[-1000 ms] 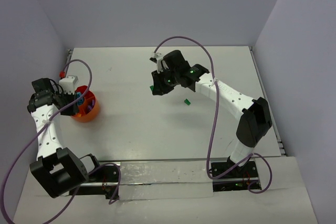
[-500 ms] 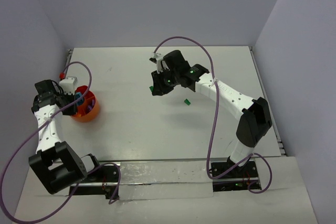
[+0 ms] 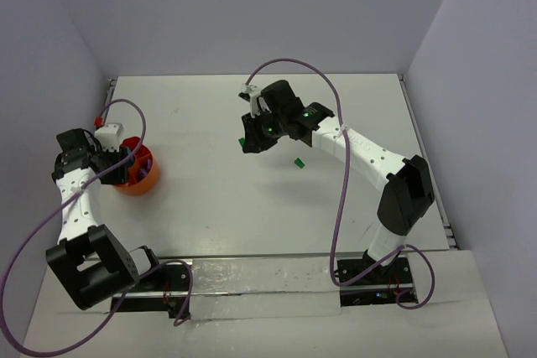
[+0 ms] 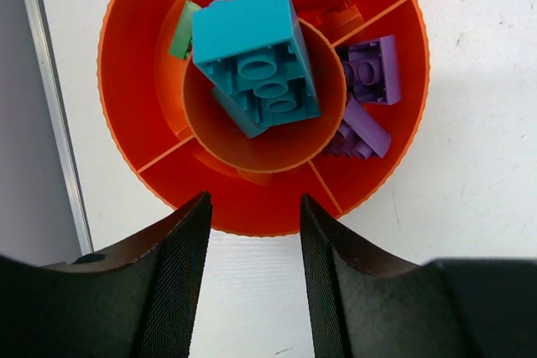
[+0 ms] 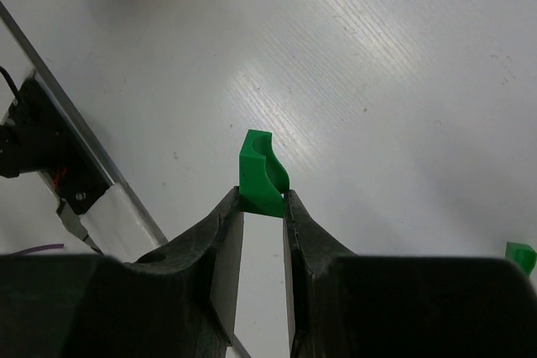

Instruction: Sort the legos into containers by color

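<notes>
My right gripper (image 5: 262, 199) is shut on a green lego (image 5: 262, 171) and holds it above the table; in the top view the gripper (image 3: 248, 143) is mid-table with the green piece (image 3: 242, 142) at its tip. A second green lego (image 3: 297, 163) lies on the table, also at the right edge of the right wrist view (image 5: 521, 255). My left gripper (image 4: 252, 224) is open and empty over the orange bowl (image 4: 143, 73). The bowl (image 3: 144, 184) holds a teal lego (image 4: 256, 56) in its centre cup, purple legos (image 4: 369, 81) and a pale green piece (image 4: 183, 31) in outer compartments.
A metal rail (image 3: 109, 94) edges the table's left side, close to the bowl. Purple cables loop over both arms. A metal strip (image 3: 260, 278) runs along the near edge between the arm bases.
My left gripper has come down a little over the bowl. The right arm has stayed still with the green lego.
</notes>
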You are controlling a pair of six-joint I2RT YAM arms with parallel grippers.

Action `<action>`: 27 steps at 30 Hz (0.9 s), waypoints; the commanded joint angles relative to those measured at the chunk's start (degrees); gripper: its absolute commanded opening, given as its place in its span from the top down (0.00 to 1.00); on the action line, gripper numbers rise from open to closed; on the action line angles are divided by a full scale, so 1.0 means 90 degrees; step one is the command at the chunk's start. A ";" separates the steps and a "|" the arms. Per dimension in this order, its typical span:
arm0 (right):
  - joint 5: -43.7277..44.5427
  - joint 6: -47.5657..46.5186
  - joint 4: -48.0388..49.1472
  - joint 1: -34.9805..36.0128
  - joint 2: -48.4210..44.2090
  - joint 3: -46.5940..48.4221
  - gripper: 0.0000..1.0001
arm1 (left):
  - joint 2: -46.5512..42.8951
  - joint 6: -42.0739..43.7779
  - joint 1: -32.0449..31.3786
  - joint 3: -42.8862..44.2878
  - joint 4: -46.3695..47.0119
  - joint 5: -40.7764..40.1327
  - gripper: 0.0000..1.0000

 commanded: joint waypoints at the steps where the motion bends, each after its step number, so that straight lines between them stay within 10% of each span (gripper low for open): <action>1: -0.0157 -0.0127 0.0091 0.0032 0.0004 0.0095 1.00 | -0.0378 0.0280 0.0052 0.0483 -0.0396 0.0430 0.48; 11: -0.3522 -0.0494 0.0528 0.0032 0.0066 -0.0045 1.00 | -0.0130 0.2525 -0.0002 0.2457 -0.4425 0.4966 0.41; 19: -0.6029 -0.0063 0.0483 0.0108 0.0897 0.0505 1.00 | -0.1008 0.2636 -0.1535 0.1911 -0.3385 0.6066 0.40; 27: -0.5556 0.0603 0.1238 0.0130 0.0838 0.0236 1.00 | -0.1208 0.1496 -0.2819 0.1674 -0.2499 0.6098 0.38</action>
